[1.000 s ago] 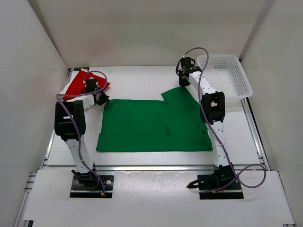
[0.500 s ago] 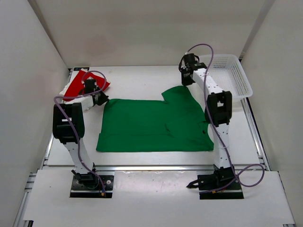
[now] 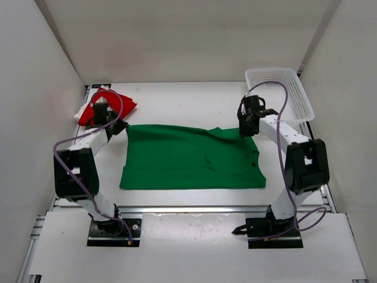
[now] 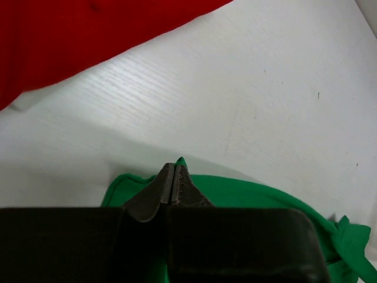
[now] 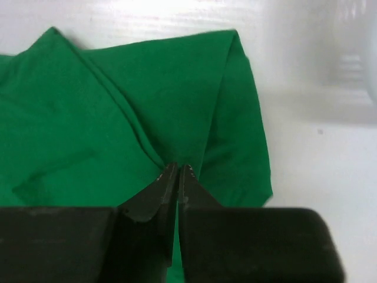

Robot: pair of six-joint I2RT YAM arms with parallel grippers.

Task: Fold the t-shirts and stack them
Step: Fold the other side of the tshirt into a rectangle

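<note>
1. A big green cloth t-shirt (image 3: 188, 162) lies spread out in the middle of the white table (image 3: 177, 97); most of it is flat, but its far right part is bunched up and folded over.
2. The left gripper (image 3: 123, 126) is at the far left corner of the green shirt; in the left wrist view its two dark fingers (image 4: 154, 197) are pressed together, and a little tip of green cloth (image 4: 180, 161) sticks out between them, so it is pinching that corner.
3. The right gripper (image 3: 245, 132) is at the far right part of the same shirt; in the right wrist view its jaws are squeezed tight, and a ridge of green cloth (image 5: 147, 118) runs right up to the tips, so it is pinching the shirt there.
4. A bright red cloth t-shirt (image 3: 89, 113) lies in the far left corner of the table, just behind the left gripper and apart from the green one; the left arm hides part of it.
5. A thin strip of cream-white cloth (image 3: 80, 109) peeks out along the red shirt's left edge; not much of it can be seen.
6. A white plastic mesh basket (image 3: 274, 70) sits in the far right corner, near the right gripper but not touching the green shirt.
</note>
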